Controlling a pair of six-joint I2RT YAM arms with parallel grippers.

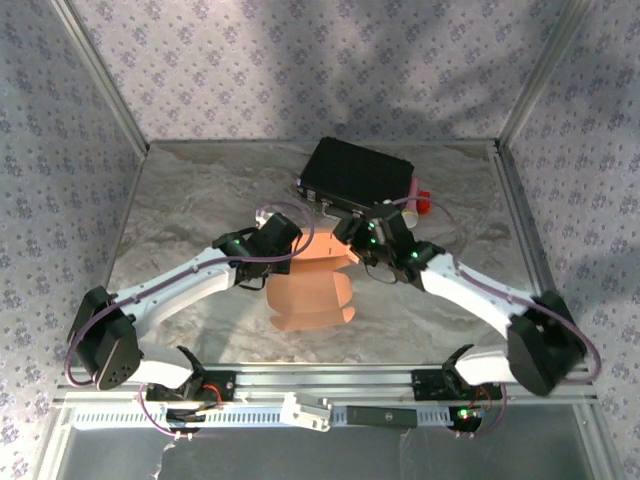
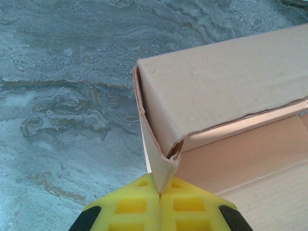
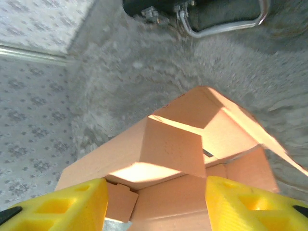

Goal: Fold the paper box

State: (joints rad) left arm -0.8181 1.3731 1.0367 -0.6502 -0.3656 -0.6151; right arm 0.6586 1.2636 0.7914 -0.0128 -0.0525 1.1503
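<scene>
The salmon-pink paper box (image 1: 310, 292) lies half folded in the middle of the table (image 1: 190, 200), between the two arms and nearer to them than the black case. Its far end is already raised into a box shape, while the near part lies flat in loose panels.

The left claw (image 2: 160, 195) is at the box's far left corner. Its yellow fingers (image 2: 130, 204) are pressed tight together on the tip of a thin flap that hangs from that corner. From above, this claw (image 1: 290, 250) sits right against the left end of the raised part.

The right claw (image 3: 156, 207) hangs over the box's far right side with its fingers spread wide. The folded panels show between them, and it grips nothing.

Just beyond the box, the black case (image 1: 358, 172) with metal latches rests on the far side of the table, turned at a slight angle.
</scene>
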